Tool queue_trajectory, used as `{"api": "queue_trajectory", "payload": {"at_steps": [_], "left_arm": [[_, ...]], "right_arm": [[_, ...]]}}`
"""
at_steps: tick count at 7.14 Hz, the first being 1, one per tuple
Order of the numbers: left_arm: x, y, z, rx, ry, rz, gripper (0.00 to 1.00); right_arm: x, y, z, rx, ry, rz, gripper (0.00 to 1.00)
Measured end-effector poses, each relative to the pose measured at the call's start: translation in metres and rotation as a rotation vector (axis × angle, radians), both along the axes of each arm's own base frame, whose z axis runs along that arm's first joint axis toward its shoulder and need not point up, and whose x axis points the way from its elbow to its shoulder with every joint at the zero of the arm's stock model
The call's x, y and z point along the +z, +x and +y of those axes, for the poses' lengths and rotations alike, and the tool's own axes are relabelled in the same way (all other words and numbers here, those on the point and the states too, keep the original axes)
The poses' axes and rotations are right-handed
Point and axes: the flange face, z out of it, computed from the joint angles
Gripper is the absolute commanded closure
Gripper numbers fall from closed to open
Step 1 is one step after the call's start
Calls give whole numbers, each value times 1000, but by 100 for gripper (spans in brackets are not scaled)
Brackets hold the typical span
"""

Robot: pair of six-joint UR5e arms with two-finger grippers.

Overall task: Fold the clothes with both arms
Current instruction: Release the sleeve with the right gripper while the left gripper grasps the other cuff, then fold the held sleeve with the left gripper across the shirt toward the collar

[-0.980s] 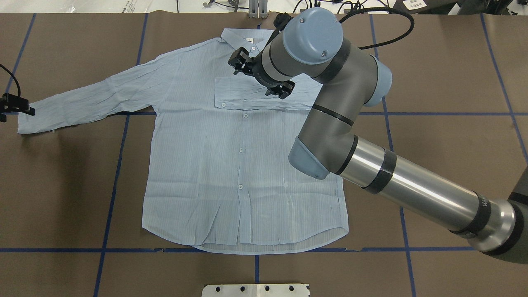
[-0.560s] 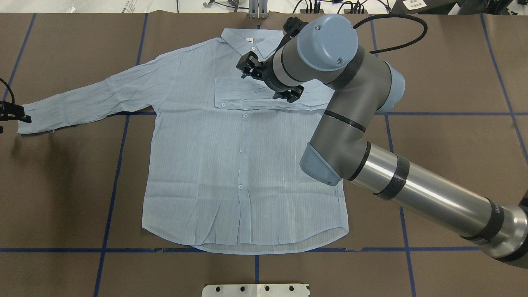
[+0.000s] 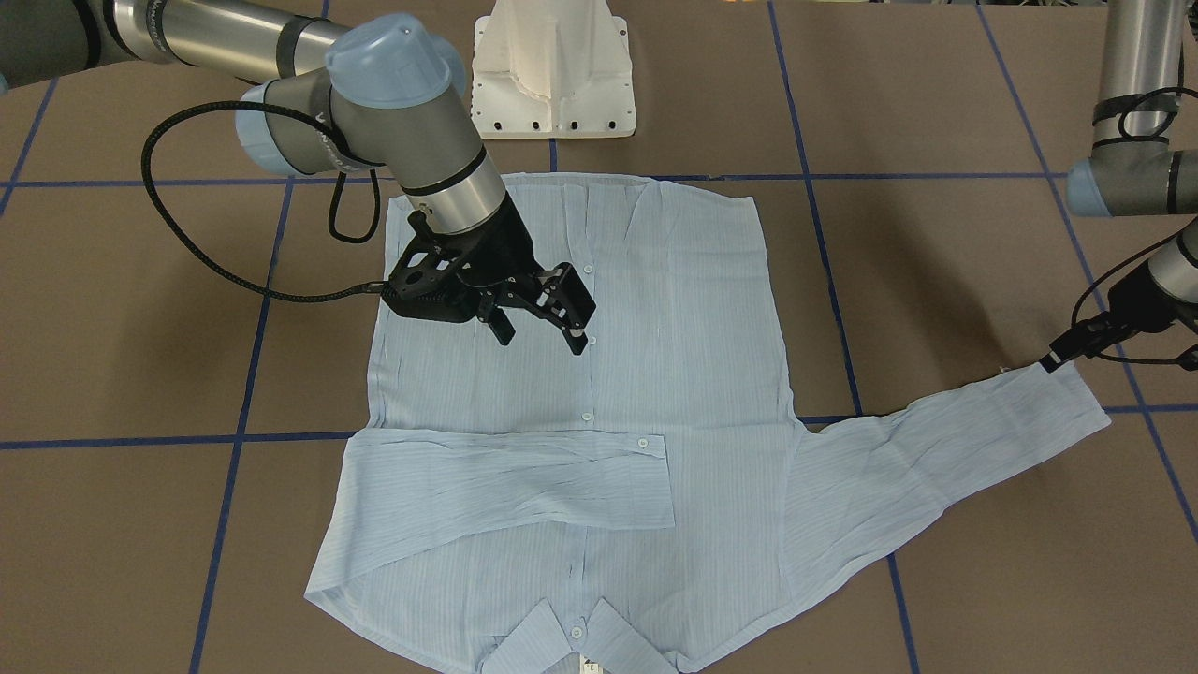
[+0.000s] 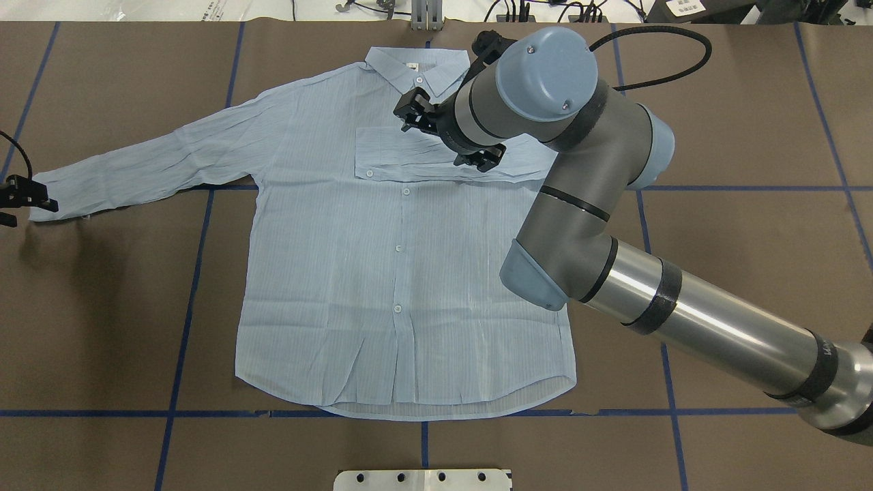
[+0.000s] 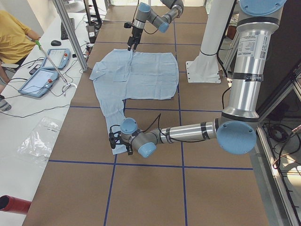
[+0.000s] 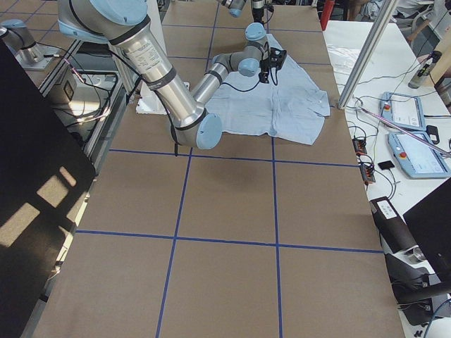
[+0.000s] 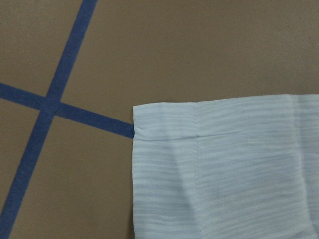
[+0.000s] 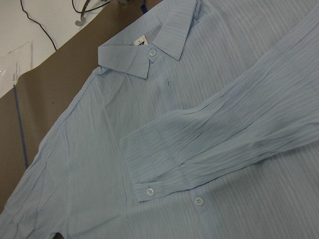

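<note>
Over the shirt [image 3: 693, 309], right gripper [image 3: 543, 339] hangs empty with jaws spread; left gripper [image 3: 1062, 356] sits by the outstretched cuff [image 3: 1076, 398], can't tell its grip.

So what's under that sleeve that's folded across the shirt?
The folded sleeve lies flat on the front of the shirt. The chest part right beneath it is covered, so nothing there can be seen.

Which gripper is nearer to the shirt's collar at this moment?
Right. The right gripper hangs over the chest of the shirt, a short way from the collar. The left gripper is far off, at the cuff of the outstretched sleeve.
</note>
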Motion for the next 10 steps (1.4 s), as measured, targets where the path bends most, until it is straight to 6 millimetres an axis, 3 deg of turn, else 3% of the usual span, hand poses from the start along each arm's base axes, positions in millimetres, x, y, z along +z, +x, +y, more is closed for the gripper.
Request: {"api": "queue_trajectory", "payload": {"at_steps": [1,3,6,7,8,9,10], "left_arm": [[6,0,2,1,3,2,40],[12,-1,5,-5,4,8,100],[4,0,4,-21,-4,26,100],[-19,2,-1,-28,16,48,100],[-57,6,-11,-39,47,76,100],[-105,17,-33,-45,85,99,100],[-173,38,-75,-45,103,111,100]], "right_arm": [[0,0,0,-1,0,0,2],[0,0,0,0,0,0,2],[-1,2,1,1,1,-3,2],[-2,4,2,1,3,-6,3],[0,8,6,-1,5,-10,4],[7,15,9,-3,4,-9,2],[18,25,7,1,6,0,2]]}}
